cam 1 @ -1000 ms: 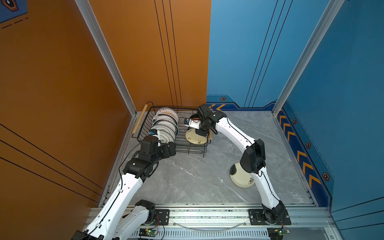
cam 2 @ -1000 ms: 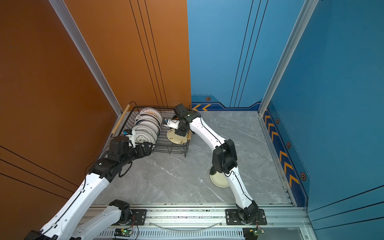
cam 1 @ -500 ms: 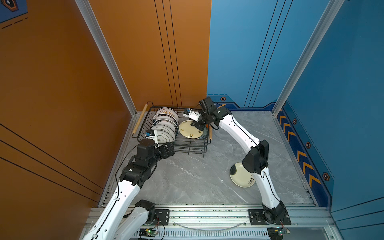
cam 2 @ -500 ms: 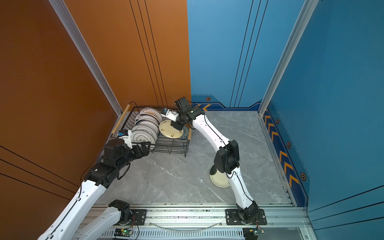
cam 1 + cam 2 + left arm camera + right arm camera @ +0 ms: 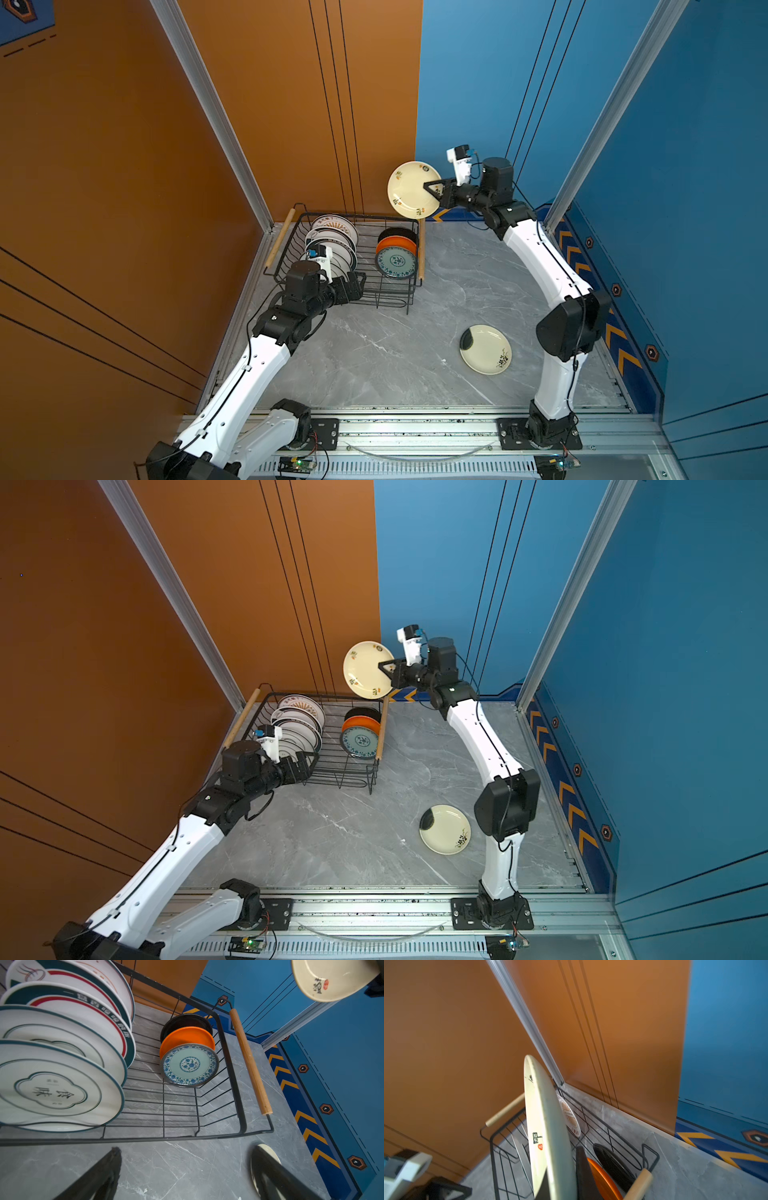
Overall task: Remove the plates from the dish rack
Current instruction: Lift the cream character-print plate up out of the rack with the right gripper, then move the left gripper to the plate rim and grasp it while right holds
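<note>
— What sits on the grey marble tabletop [image 5: 374, 353]?
— The black wire dish rack [image 5: 368, 266] stands at eleven o'clock. One cream plate [image 5: 485, 349] lies flat at four o'clock, well apart.

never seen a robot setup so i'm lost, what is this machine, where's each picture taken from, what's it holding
Two white robot arms stand at a grey table. Two pictures look down from overhead; the other two come from a camera on each arm's wrist. A black wire dish rack on the table holds upright plates. One cream plate lies flat on the table. The right pincer is shut on a flowered plate, held in the air. The left pincer is open and empty, near the rack's front.
</note>
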You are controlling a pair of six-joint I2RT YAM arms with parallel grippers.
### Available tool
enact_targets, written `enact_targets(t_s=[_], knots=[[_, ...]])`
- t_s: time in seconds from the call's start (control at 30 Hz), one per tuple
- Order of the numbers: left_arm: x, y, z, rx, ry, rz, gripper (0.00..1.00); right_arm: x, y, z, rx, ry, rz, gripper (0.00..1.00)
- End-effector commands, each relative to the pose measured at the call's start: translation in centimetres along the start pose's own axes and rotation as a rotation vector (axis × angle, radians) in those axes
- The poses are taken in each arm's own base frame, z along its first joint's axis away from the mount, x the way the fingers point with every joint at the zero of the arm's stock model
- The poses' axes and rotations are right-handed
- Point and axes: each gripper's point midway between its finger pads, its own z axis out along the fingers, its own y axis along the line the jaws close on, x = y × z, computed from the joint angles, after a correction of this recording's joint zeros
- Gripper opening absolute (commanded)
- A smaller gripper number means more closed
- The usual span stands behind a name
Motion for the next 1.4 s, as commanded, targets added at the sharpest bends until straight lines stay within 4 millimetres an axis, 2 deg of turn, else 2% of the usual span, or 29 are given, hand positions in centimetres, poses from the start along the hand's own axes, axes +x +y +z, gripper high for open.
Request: enact_targets(t_s=[0.0,0.1,0.13,0.17,0.23,0.4,0.53,0.67,0.77,0.97,1.37], knots=[[-1.8,-3.2,0.5,0.082,-0.030,0.044,0.98,-4.3,0.2,-3.1,-0.132,-0.202,0.287,0.00],[-1.5,-5.2,2.0,0.119,-0.008,0.076,0.98,-2.8,-2.3,-5.4,-0.043,-0.208,0.363,0.00],[-2.3,-6.4,2.0,0.141,-0.020,0.088,0.98,-2.1,-3.1,-6.0,-0.013,-0.209,0.384,0.00],[-2.3,-7.2,2.5,0.152,-0.012,0.102,0.98,-1.5,-4.1,-7.0,0.029,-0.218,0.419,0.00],[-2.3,-8.3,3.5,0.166,-0.002,0.118,0.98,-0.3,-5.0,-8.6,0.071,-0.228,0.469,0.00],[-3.1,-11.2,5.7,0.247,0.011,0.089,0.99,4.1,-6.7,-11.7,0.218,-0.192,0.631,0.00],[-3.1,-13.8,6.8,0.368,0.061,0.030,0.99,7.1,-6.2,-12.7,0.230,-0.148,0.701,0.00],[-3.0,-16.3,7.7,0.491,0.118,-0.017,1.00,9.6,-5.2,-13.6,0.268,-0.114,0.683,0.00],[-2.9,-18.0,7.7,0.596,0.146,-0.053,1.00,11.0,-4.6,-14.1,0.286,-0.097,0.663,0.00],[-2.2,-18.2,8.6,0.614,0.184,-0.073,0.98,13.2,-3.4,-13.7,0.246,-0.083,0.697,0.00],[-2.7,-16.8,10.6,0.637,0.202,-0.140,0.91,15.2,0.3,-11.2,0.130,-0.074,0.740,0.00]])
